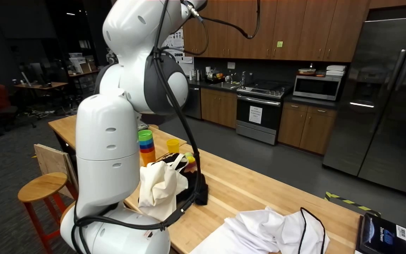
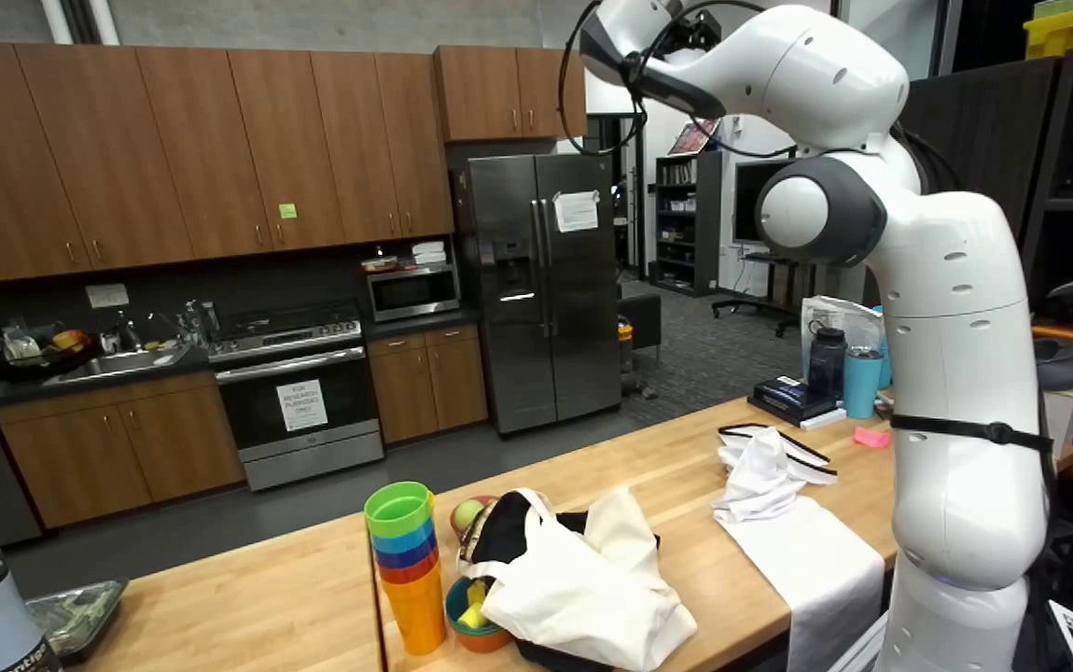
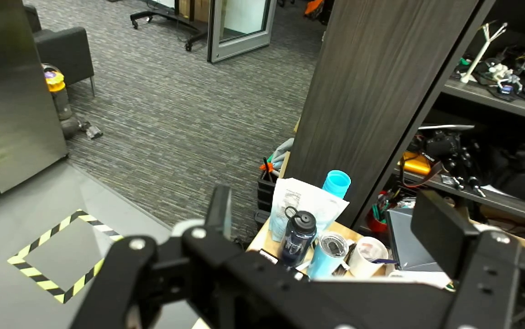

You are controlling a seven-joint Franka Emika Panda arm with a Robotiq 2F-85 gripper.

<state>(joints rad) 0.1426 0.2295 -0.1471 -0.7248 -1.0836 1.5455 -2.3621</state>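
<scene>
Two jaws of the gripper point(image 3: 326, 212) stand wide apart, empty, raised; in an exterior view the dark bottle point(image 2: 826, 369) and blue tumbler point(image 2: 863, 385) stand far right on the table point(image 2: 676, 485); no grasp seems begun; reaching them would call for descending.

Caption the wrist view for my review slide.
Wrist view: the tool stands open and empty, with a dark bottle, a light-blue tumbler and a white cup visible beyond it.
</scene>
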